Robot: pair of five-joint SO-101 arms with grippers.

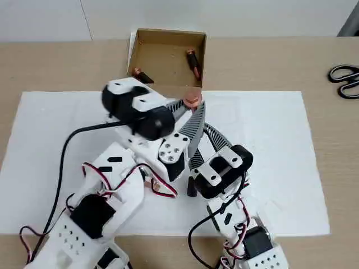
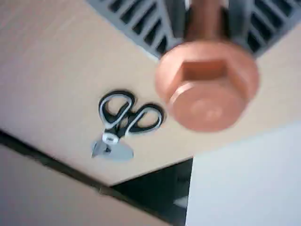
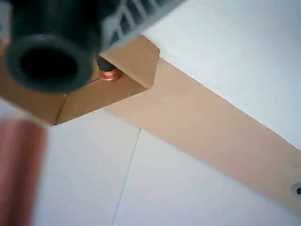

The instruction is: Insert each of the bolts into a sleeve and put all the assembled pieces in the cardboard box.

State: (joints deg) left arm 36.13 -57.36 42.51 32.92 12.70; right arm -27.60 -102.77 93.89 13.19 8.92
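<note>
left end effector [image 2: 207,16] is pinching the bolt [image 2: 207,84] by its shank. the grey ribbed fingers [image 2: 136,21] are pressed in on either side, and the copper hex head pokes out past the tips, held up off the surface.

over to the right end effector [image 3: 82,26]: it's clamped on the sleeve [image 3: 47,63], a black tube whose open bore faces back toward that arm's own camera. from overhead the two end effectors sit close together, their ribbed fingers crossing, and the bolt is at the far tip of the cluster.

just beyond the bolt is the near wall of the cardboard box [image 1: 168,33], open at the top. inside it, one assembled piece [image 1: 193,63] lies almost straight past the bolt against the box's right wall, black body with a copper head. a second assembled piece [image 1: 141,74] is tucked into the near corner off to the left.

under both end effectors there's a white sheet [image 1: 269,140] spread on the wooden worktop [image 1: 56,61], with the box at its far edge. well away to the right of the end effectors, a pair of black-handled scissors [image 1: 345,79] lies on bare worktop.
</note>
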